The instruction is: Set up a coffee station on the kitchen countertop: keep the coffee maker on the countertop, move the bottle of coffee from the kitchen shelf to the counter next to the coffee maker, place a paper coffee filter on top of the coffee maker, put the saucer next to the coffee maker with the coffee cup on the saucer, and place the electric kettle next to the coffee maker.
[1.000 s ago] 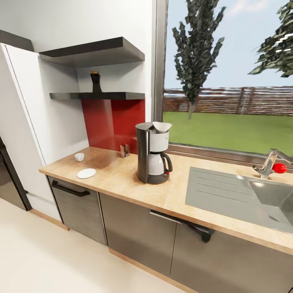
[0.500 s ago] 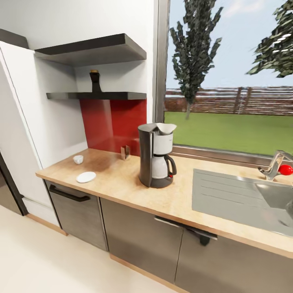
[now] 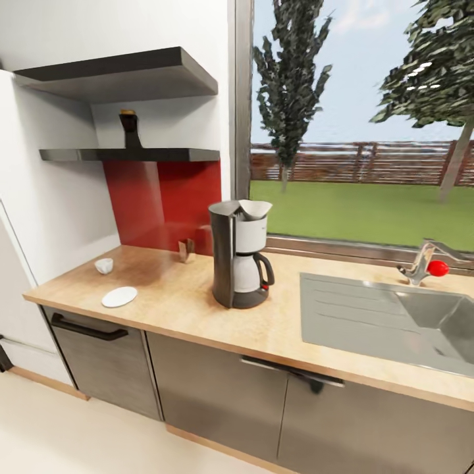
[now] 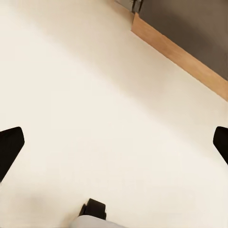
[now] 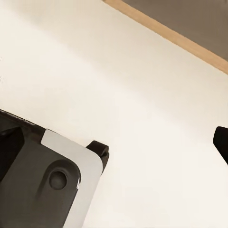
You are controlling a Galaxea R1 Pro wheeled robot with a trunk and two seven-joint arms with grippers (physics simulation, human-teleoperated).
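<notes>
Nearest the robot, down at the floor, both wrist cameras look onto pale tiles (image 4: pixel 95 95) and the wooden plinth (image 4: pixel 180 57) under the cabinets. The left gripper (image 4: pixel 114 145) shows dark fingertips (image 4: pixel 10 142) at opposite edges of its view, jaws spread wide and holding nothing. The right gripper (image 5: pixel 114 137) shows two fingertips (image 5: pixel 221 140) at opposite edges, the left one against part of the robot's base (image 5: pixel 47 175), so its jaws also look wide and empty.

Since a second ago the whole head picture has slid: the fridge has left at 9 o'clock and the counter sits more squarely ahead. That is the camera travelling with the base, not the objects moving. My reading is that the robot is on approach and no item has yet been handled in this pass.

On the countertop (image 3: pixel 197 309), the saucer (image 3: pixel 119 296) lies at about 8 o'clock from the coffee maker (image 3: pixel 238 263), well apart, with the coffee cup (image 3: pixel 104 265) beyond it and off it. A pale filter (image 3: pixel 255 209) already seems to rest on the machine's top. A small brown holder (image 3: pixel 187 249) stands near the red backsplash. Farthest, at 11 o'clock on the lower shelf (image 3: pixel 131 155), stands the bottle of coffee (image 3: pixel 130 130).

What the brown holder is cannot be made out. The sink (image 3: pixel 395 322) is cut off at 3 o'clock.
</notes>
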